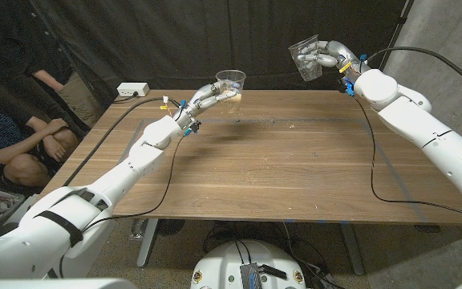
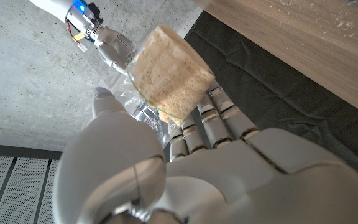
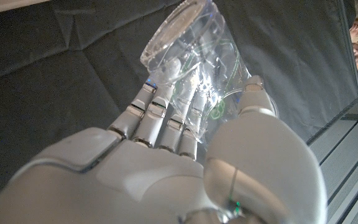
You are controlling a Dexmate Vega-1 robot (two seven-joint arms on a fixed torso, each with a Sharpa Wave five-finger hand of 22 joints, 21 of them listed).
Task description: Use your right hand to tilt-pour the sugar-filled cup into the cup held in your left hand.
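Sugar cup (image 2: 169, 78) gripped in left hand (image 1: 207, 98) fingers; clear cup (image 3: 194, 68) in right hand (image 1: 327, 58)

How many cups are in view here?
2. One cup, holding sugar, is in the left hand above the table; a clear cup, tilted, is in the raised right hand.

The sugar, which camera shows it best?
The left wrist view: the tan sugar fills the lower part of the clear plastic cup, seen close. The head view shows it small, held by the left hand. The right wrist view misses it.
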